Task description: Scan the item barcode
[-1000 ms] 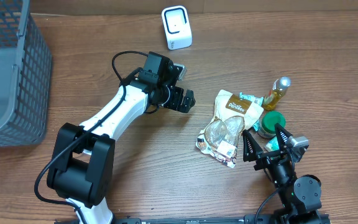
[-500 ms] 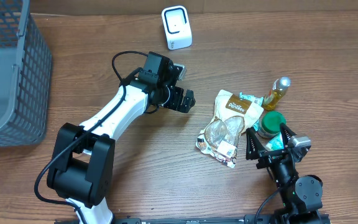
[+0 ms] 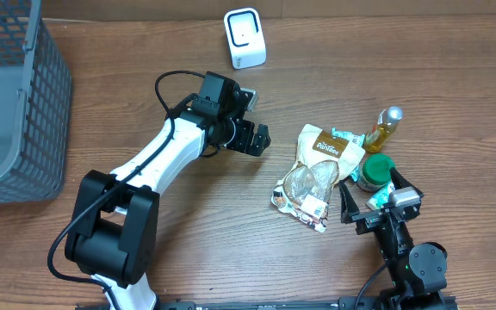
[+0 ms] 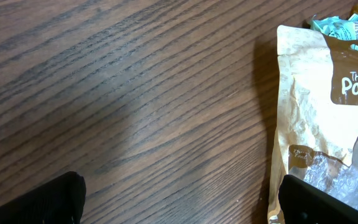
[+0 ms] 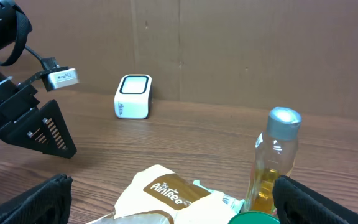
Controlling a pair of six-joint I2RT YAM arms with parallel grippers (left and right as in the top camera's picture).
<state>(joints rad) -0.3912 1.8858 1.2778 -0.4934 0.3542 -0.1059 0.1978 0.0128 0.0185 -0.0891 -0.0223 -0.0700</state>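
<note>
A tan and clear "The Pantree" snack pouch lies flat at centre right, also in the left wrist view and the right wrist view. The white scanner stands at the table's back. My left gripper hovers open over bare wood just left of the pouch, nothing between its fingers. My right gripper is open and empty, raised at the front right, facing the pouch and bottle.
A bottle of yellow liquid stands right of the pouch, with a green-lidded jar in front of it. A teal packet peeks from under the pouch's top. A grey wire basket fills the far left.
My right gripper has turned slightly in place, near the green-lidded jar. The left arm and the items have not moved.
</note>
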